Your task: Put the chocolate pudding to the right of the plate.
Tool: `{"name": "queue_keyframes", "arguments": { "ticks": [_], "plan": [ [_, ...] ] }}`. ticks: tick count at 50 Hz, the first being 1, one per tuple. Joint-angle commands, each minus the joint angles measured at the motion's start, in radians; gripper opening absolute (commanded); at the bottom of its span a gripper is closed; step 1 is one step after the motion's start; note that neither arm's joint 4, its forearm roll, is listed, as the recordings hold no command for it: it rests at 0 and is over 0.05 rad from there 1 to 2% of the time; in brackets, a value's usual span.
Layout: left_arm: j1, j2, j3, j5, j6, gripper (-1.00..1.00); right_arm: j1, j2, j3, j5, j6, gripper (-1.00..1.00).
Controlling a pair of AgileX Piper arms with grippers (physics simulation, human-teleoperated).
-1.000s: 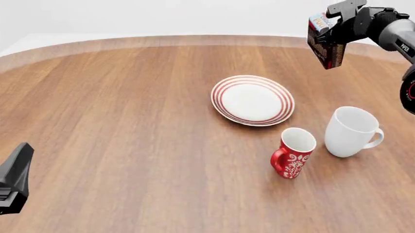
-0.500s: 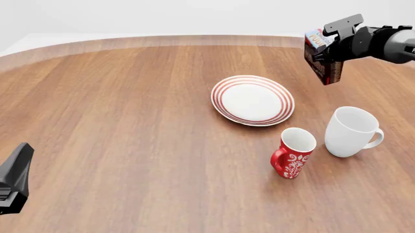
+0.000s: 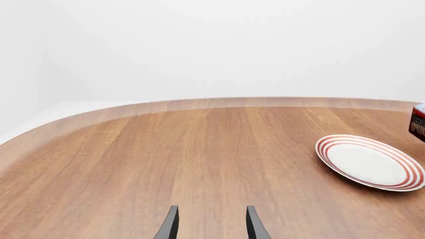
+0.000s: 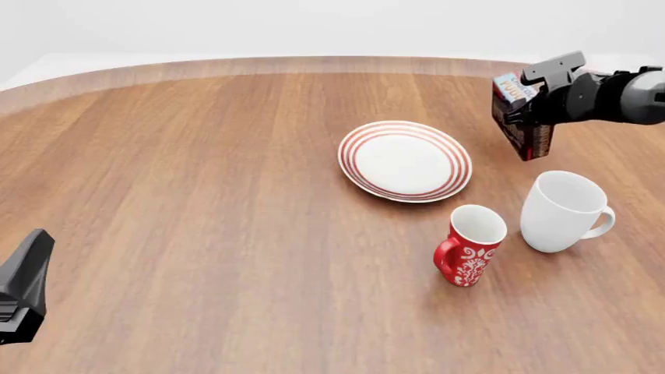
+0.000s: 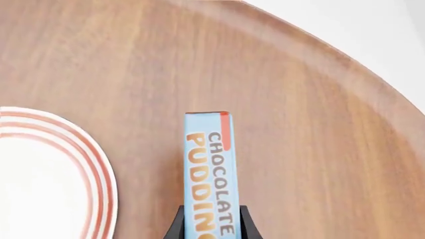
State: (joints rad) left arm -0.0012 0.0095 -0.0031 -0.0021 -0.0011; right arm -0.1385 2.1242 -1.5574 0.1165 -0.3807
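Note:
My right gripper (image 4: pixel 532 100) is shut on the chocolate pudding (image 4: pixel 519 123), a small carton with a light-blue top and dark brown front, held tilted above the table at the far right, just right of the plate (image 4: pixel 404 160). In the right wrist view the pudding's light-blue top (image 5: pixel 211 174) sits between my fingers, with the plate's red-ringed rim (image 5: pixel 99 164) beside it. The plate is round and white with red rings; it also shows in the left wrist view (image 3: pixel 369 162), where a corner of the pudding (image 3: pixel 418 122) shows. My left gripper (image 3: pixel 210 224) is open and empty, low at the near left (image 4: pixel 23 284).
A white mug (image 4: pixel 562 211) stands right of and nearer than the plate, below the held pudding. A red patterned mug (image 4: pixel 469 245) stands to its left, in front of the plate. The wooden table's far edge (image 4: pixel 311 64) curves behind.
My right gripper has come down with the pudding, from high above the far edge to just above the table right of the plate. The left arm has not moved.

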Motion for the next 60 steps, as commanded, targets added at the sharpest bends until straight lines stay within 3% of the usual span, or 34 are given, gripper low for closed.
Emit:
{"name": "queue_keyframes", "arguments": {
  "ticks": [1,35,36,43,48,49,50,53,55,57,59,60],
  "plan": [
    [0.000,0.000,0.000,0.000,0.001,1.00,-0.008,0.001,0.049,-0.041,0.016,-1.00],
    [0.000,0.000,0.000,0.000,0.000,1.00,-0.046,0.024,0.150,-0.110,0.022,-1.00],
    [0.000,0.000,0.000,0.000,0.001,1.00,-0.054,0.024,0.151,-0.108,0.016,1.00],
    [0.000,0.000,0.000,0.000,0.000,1.00,-0.064,-0.094,0.200,-0.104,-0.004,1.00],
    [0.000,0.000,0.000,0.000,0.001,1.00,-0.046,-0.180,0.175,-0.048,-0.025,1.00],
    [0.000,0.000,0.000,0.000,0.001,1.00,-0.046,-0.200,0.176,-0.044,-0.045,1.00],
    [0.000,0.000,0.000,0.000,0.001,1.00,-0.057,-0.227,0.190,-0.058,-0.100,1.00],
    [0.000,0.000,0.000,0.000,0.000,1.00,-0.044,-0.280,0.165,-0.026,-0.074,1.00],
    [0.000,0.000,0.000,0.000,0.001,1.00,-0.052,-0.333,0.189,-0.057,-0.139,1.00],
    [0.000,0.000,0.000,0.000,0.000,1.00,-0.083,-0.390,0.229,-0.105,-0.245,1.00],
    [0.000,0.000,0.000,0.000,0.001,1.00,-0.029,-0.455,0.173,-0.030,-0.166,1.00],
    [0.000,0.000,0.000,0.001,0.001,1.00,-0.012,-0.488,0.159,-0.009,-0.162,1.00]
  ]
}}
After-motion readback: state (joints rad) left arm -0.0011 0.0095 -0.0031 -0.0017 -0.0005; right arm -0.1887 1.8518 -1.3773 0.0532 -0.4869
